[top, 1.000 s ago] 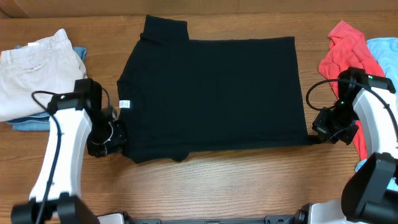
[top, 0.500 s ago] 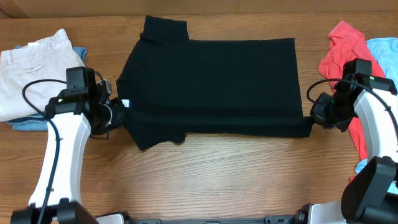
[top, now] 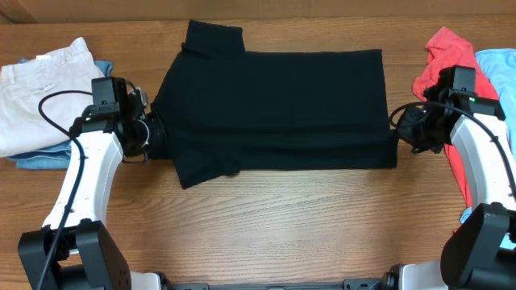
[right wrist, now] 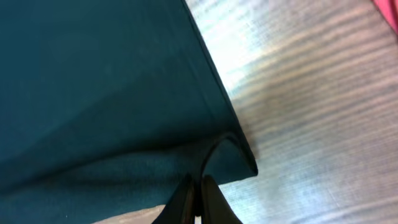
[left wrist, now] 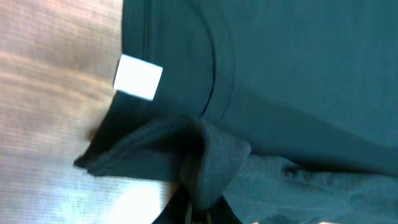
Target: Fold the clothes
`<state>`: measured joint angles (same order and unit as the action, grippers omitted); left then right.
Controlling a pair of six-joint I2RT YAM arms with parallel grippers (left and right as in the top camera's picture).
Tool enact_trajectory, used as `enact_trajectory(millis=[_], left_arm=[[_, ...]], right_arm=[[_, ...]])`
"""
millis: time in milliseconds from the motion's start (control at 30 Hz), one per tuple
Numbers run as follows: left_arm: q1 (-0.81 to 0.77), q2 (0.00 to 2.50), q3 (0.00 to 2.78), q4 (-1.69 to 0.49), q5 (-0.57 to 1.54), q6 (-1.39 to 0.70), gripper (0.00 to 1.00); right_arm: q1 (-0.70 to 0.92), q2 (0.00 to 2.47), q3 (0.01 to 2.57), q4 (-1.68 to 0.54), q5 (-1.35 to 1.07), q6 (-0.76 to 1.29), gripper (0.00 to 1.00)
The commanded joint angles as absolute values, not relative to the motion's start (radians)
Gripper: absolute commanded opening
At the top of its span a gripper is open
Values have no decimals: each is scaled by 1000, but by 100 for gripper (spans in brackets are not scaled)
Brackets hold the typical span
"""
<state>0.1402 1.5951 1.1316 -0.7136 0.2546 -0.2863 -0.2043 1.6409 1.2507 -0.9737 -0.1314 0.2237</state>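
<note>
at mid-frame the black garment (top: 274,105) lies spread; left gripper (top: 155,138) pinches its left edge — right gripper (top: 401,135) clamps its right corner

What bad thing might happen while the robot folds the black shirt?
1. The left gripper and right gripper each pinch only a small bunch of the black shirt, so the cloth might slip out.
2. The sleeve near the left gripper sticks out past the rest of the folded edge, so the fold may come out crooked.
3. The right gripper works close beside the red garment and might snag it.
</note>
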Motion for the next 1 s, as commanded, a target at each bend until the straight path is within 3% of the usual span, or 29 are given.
enact_trajectory(millis=[0,100,433,567,700,967], left_arm=[[148,1602,1130,-661,263,-296,14],[144,1615,1130,-625,260,-294,20],[136,1700,1130,-603,265,-295,18],[120,1706,1130,-612,266,-292,30],[112,1708,1130,-608,258,-292,35],[110,1781,1130,-570,207,-292,37]], right_arm=[[-202,1639,1252,-937,-135,212,5],[-202,1641,1252,-918,-135,212,5],[-202,1689,1251,-898,-136,212,5],[-202,1734,1251,-896,-136,212,5],[-202,1758,1251,-883,-136,212,6],[-202,1764,1251,-889,-137,212,8]])
